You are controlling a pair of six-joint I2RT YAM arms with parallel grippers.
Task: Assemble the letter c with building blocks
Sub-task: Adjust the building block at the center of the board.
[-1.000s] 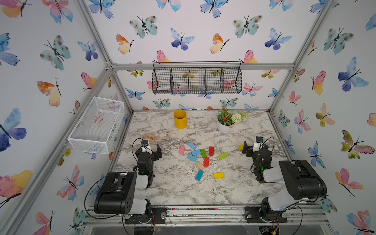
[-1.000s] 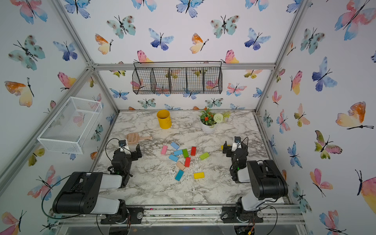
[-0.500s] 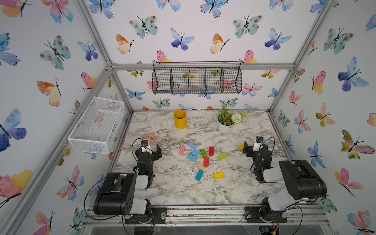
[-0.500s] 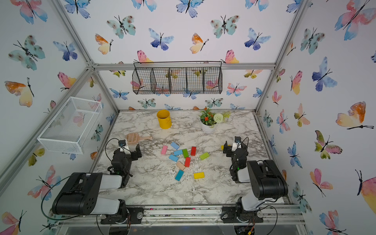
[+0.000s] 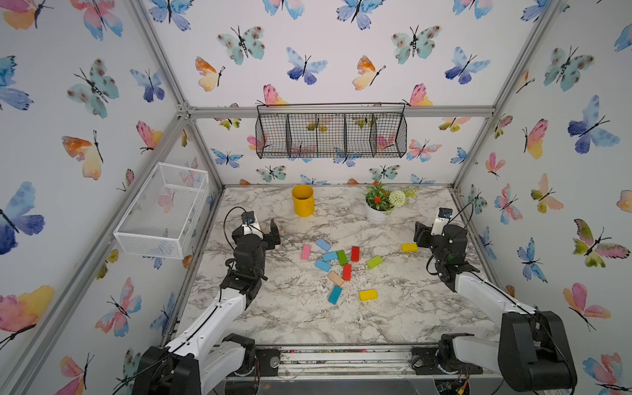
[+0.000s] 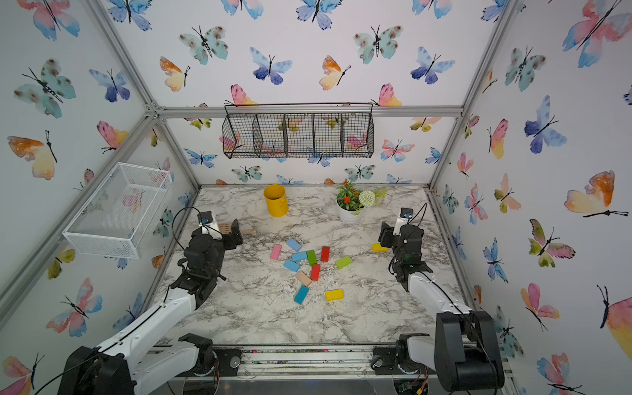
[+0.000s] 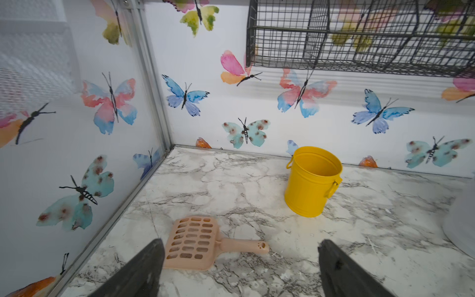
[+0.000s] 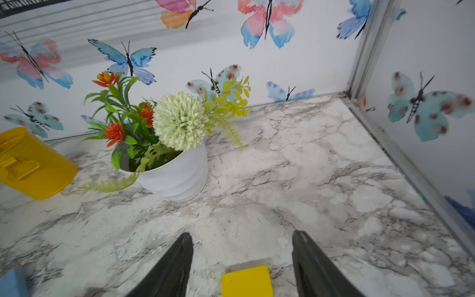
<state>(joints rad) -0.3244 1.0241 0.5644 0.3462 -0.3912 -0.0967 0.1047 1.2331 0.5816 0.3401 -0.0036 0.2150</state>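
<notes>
The right pincer (image 8: 242,234), released, is hovering above a yellow block (image 8: 246,281); the left pincer (image 7: 240,242) is hanging released. The block is appearing light, rigid, slick; clamp across its narrow width.

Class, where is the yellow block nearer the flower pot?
In both top views the yellow block lies right of the block pile, at the right gripper; the right wrist view shows it on the table below the spread jaws, untouched.
</notes>
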